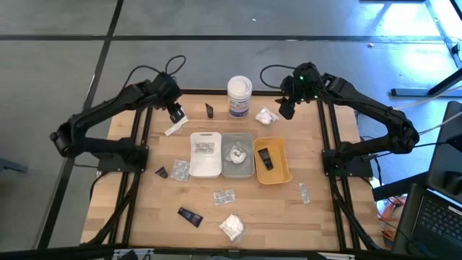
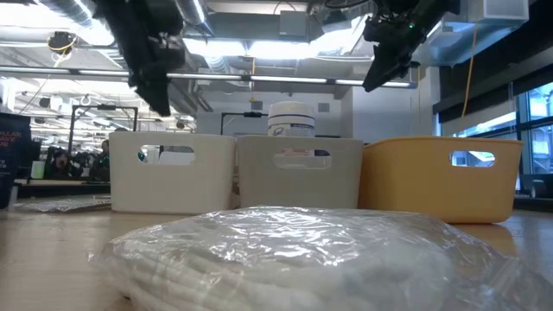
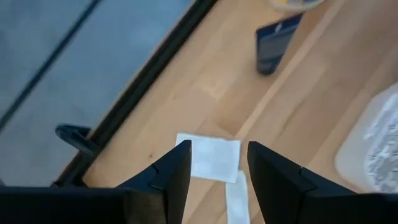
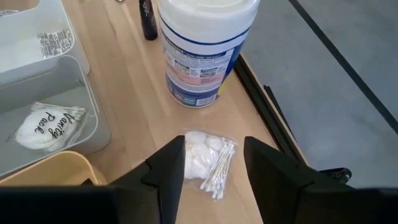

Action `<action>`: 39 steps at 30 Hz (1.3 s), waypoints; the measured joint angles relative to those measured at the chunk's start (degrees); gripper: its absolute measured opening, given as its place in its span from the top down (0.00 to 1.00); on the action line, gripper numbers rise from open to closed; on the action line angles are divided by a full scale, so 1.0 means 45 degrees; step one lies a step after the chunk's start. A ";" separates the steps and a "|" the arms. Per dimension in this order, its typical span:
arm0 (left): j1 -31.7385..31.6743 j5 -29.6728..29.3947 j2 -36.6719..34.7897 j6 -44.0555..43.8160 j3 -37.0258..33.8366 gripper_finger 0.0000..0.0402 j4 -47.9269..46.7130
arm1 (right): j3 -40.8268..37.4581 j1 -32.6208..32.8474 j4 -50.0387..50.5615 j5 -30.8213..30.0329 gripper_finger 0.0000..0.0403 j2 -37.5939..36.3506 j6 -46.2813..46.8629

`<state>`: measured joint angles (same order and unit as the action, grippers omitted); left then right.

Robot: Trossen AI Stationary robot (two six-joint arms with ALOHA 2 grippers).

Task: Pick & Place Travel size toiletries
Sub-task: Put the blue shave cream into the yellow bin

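The left gripper (image 3: 214, 167) hangs with its jaws parted and nothing between them over the far left part of the table (image 1: 144, 217), straight above a flat white sachet (image 3: 214, 158). The sachet lies flat, its long axis slanting from near-left to far-right; no print shows on its upper face. A small black tube (image 3: 275, 45) lies beyond it toward the tall tub (image 1: 240, 97), long axis running roughly near to far.

The right gripper (image 4: 214, 160) is likewise open and empty, poised over a clear bag of cotton pads and cotton swabs (image 4: 208, 160) just right of the tub. The swabs lie along one side of the bag, the pads bunched along the other. The tub's blue-banded label carries small print I cannot read.

In the middle of the table stand three trays side by side. The white tray (image 1: 205, 135) on the left holds a sachet with dark print too small to read. The grey tray (image 1: 249, 172) holds a white wrapped bundle (image 4: 45, 125) with "Vanity Pack" written on it in script. The orange tray (image 1: 278, 177) on the right holds a black tube (image 1: 264, 158) lying near to far.

More toiletries are scattered on the near half: a silvery sachet (image 1: 180, 170), a small dark packet (image 1: 162, 172), a printed sachet (image 1: 224, 195), a dark tube (image 1: 190, 216) lying crosswise, a white wrapped bundle (image 1: 232, 227) nearest the edge, and a narrow sachet (image 1: 304, 192) at the right.
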<state>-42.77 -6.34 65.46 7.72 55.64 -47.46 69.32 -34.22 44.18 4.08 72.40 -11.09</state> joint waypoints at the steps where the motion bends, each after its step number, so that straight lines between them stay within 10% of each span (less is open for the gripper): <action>1: -0.0135 0.0078 0.0300 0.0023 0.0000 0.61 -0.0005 | 0.0000 0.0000 0.0000 0.0000 0.59 0.0000 -0.0017; 23: -0.0591 0.1742 0.4272 0.0760 0.0000 0.64 -0.0111 | 0.0000 -0.0359 0.0008 -0.0039 0.55 0.0010 -0.0404; 39: -0.0616 0.1598 0.2336 -0.1548 -0.2444 0.69 0.0762 | 0.0000 -0.0359 0.0100 -0.0039 0.59 0.0015 -0.0978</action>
<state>-45.54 0.85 75.98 0.75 44.64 -44.03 69.32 -35.83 44.63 3.90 72.47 -15.49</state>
